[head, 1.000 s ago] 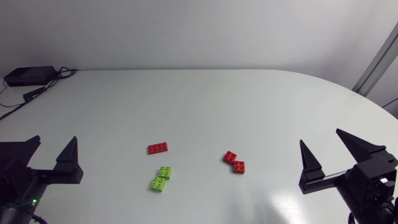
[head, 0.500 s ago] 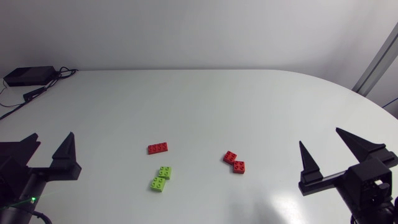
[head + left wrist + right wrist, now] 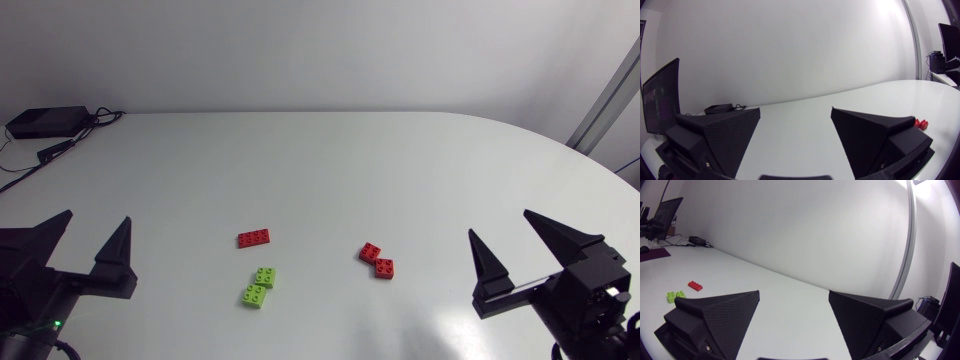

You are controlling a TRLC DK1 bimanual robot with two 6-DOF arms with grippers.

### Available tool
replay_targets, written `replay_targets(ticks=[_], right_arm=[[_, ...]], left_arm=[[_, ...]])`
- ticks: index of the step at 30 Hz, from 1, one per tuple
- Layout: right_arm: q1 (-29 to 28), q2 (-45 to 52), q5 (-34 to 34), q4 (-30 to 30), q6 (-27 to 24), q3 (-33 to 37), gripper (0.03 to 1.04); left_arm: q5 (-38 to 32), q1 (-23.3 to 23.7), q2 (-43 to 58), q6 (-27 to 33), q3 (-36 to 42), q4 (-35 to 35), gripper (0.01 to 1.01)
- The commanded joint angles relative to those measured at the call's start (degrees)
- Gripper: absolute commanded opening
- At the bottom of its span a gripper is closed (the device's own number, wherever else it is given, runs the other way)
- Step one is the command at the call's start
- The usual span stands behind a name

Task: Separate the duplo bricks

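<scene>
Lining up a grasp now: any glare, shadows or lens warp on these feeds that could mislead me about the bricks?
Head view: even light, hardly any shadows, faint sheen on the table by the right gripper. Left wrist view: fisheye bows the table edge; red bricks show beside the left gripper. Right wrist view: same bowing, no glare on the green bricks.

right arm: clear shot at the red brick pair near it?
Probably yes. The right claw is open and empty, with only bare table between it and the red brick pair. The green bricks lie on the pair's far side.
</scene>
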Motion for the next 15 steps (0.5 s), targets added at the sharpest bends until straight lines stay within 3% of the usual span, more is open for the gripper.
replay_targets(ticks=[1, 15], right_arm=[[-1.07, 0.50, -0.12, -0.18, 2.06, -2.48, 1.00], [-10.30, -1.26, -0.56, -0.26, 2.06, -2.48, 1.00]], left_arm=[[0.68, 1.15, -0.84, 0.05, -1.30, -0.31, 0.989], [0.68, 3.52, -0.84, -1.10, -1.30, -0.31, 0.989]])
